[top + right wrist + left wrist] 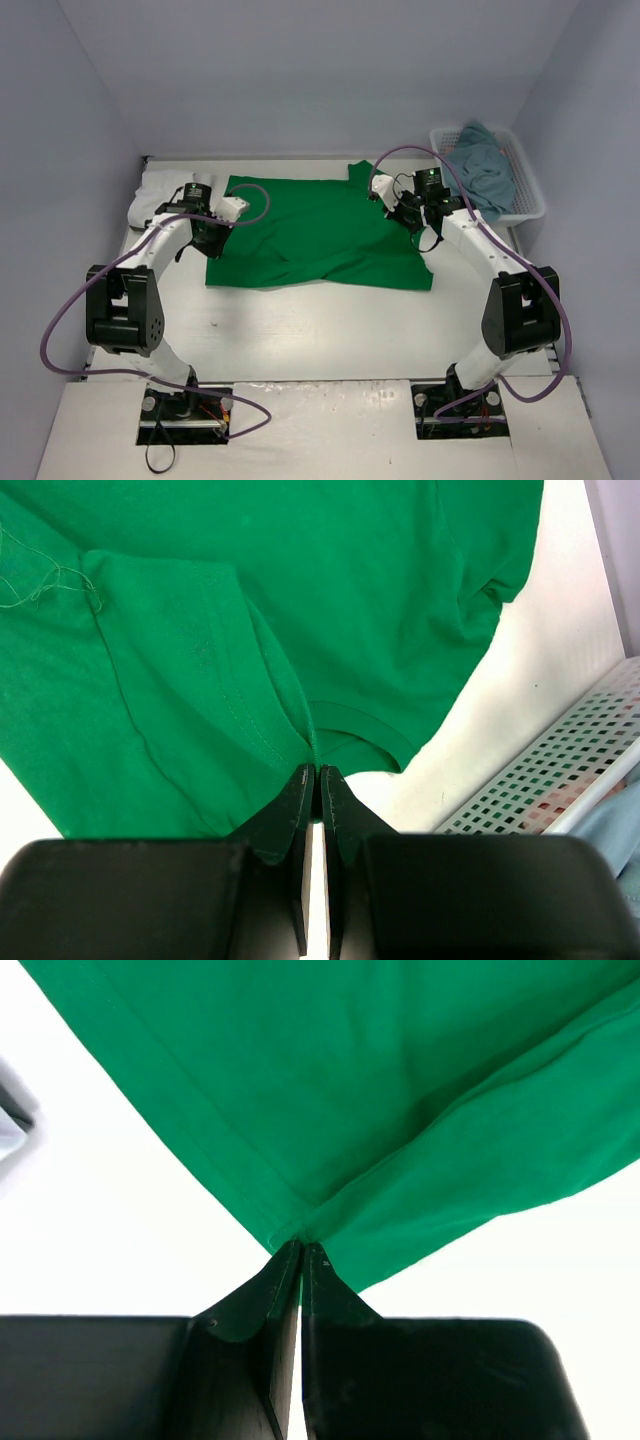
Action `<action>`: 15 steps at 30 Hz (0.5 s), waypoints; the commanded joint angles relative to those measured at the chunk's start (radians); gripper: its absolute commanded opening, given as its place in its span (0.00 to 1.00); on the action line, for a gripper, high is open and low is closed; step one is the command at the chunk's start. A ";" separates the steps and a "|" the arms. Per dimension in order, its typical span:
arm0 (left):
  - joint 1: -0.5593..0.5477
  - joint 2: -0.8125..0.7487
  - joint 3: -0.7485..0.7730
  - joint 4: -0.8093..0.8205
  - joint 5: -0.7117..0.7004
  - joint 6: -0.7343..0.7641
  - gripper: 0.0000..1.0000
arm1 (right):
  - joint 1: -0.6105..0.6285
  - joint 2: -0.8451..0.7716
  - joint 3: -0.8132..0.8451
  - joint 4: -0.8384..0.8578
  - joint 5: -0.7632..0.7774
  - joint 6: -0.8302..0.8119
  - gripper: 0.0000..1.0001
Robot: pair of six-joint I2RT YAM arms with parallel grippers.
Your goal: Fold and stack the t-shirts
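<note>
Two spots on the bright green t-shirt [320,235] were pinched, likely for folding: left gripper [302,1250] closed tight on a hem corner, right gripper [317,772] closed beside the collar

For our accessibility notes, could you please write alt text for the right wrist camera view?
The right hand, shut, pinches the bright green t-shirt at its edge beside the collar, with the shirt spread over the white table ahead. A white lattice basket sits at lower right, pale blue cloth showing past its rim.
</note>
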 commanded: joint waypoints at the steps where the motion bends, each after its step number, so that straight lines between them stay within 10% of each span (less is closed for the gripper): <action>1: 0.006 -0.035 0.055 0.021 0.018 -0.027 0.00 | 0.004 -0.017 0.025 0.053 -0.011 0.013 0.00; 15: 0.011 -0.058 0.017 0.181 -0.050 -0.096 0.00 | -0.002 0.085 0.148 0.094 0.035 0.044 0.00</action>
